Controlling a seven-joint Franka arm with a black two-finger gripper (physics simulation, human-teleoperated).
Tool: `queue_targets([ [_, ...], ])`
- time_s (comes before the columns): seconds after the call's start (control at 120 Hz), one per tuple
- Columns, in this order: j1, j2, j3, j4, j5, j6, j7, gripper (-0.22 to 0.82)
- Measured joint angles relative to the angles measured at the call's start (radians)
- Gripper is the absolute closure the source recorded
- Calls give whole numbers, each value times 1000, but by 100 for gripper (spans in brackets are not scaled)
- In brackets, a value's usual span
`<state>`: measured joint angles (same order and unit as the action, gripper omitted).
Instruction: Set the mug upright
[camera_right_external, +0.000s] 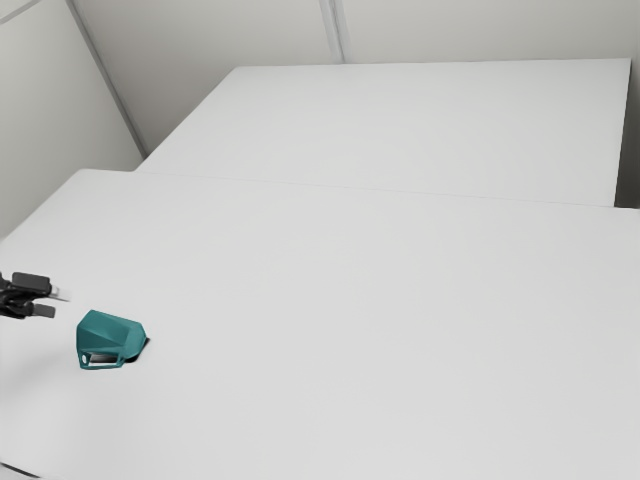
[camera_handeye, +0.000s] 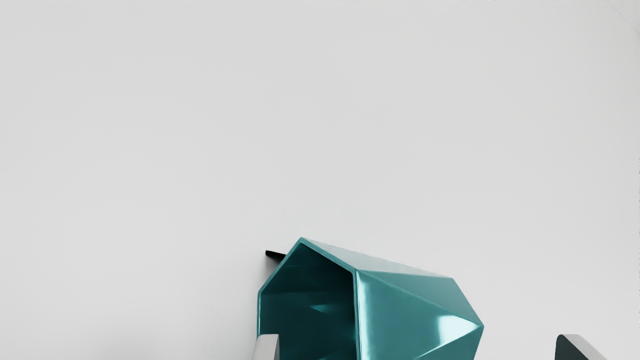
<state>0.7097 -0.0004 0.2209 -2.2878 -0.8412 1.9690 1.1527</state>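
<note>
Start from the black two-finger gripper (camera_right_external: 58, 303), spread wide apart and holding nothing, near the teal, many-faceted, glossy mug (camera_right_external: 112, 335), now lying on its side on the smooth white table (camera_right_external: 380, 330). Judge the step in hand as the approach to a grasp. Keep the pale, blunt fingers (camera_handeye: 266, 347) wide while going lower, and centre on the body before closing; in the wrist view, notice one fingertip overlapping the open mouth (camera_handeye: 307, 305) and the other well past the tapering end. Avoid nudging the rim, for fear of rolling or spinning the mug. Perhaps turn the hand to pinch across opposite walls rather than along the length, seating the pads on broad facets instead of a ridge. Close gently, expecting some slip on such slick, slanting sides. Then lift a little, rotate mouth-up, and lower flat onto the base before letting go. Mind the angular loop handle (camera_right_external: 103, 365), likely to get in the way of the turn. Admire the triangular planes, crisp edges, bright highlights and dark, glassy interior. Farther out, find the plain white slab (camera_right_external: 420, 125) and smooth grey wall panels (camera_right_external: 200, 45).
</note>
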Motion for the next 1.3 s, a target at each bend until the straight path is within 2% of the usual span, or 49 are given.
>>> queue_targets([
  [0.792, 0, 132, -1, 51, -39, -68, -26, 0],
  [1.3, -3, 167, -15, 39, -106, -163, -7, 0],
])
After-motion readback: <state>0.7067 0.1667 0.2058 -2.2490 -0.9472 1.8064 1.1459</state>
